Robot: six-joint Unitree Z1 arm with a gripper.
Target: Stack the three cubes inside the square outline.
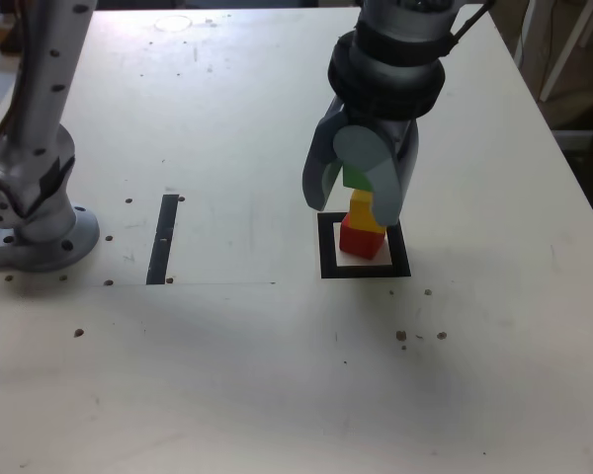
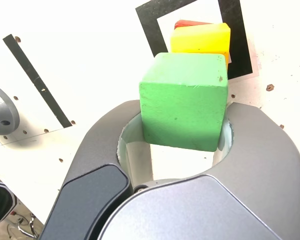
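Observation:
The red cube [image 1: 361,240] sits inside the square outline [image 1: 326,247], and the yellow cube [image 1: 366,210] stands on top of it. The green cube [image 1: 355,177] is held right above the yellow one, slightly off toward the exterior view's left; whether the two touch I cannot tell. My gripper [image 1: 354,200] comes down from above, shut on the green cube. In the wrist view the green cube [image 2: 182,107] fills the space between the grey jaws of my gripper [image 2: 185,120]. Beyond it show the yellow cube [image 2: 200,37], a sliver of the red cube [image 2: 190,23] and the square outline [image 2: 150,25].
A straight black strip [image 1: 163,237] lies on the white table at the exterior view's left of the outline, also seen as the black strip [image 2: 37,80] in the wrist view. The arm's grey base [image 1: 40,227] stands at the far left. The table's right edge [image 1: 573,178] runs close by.

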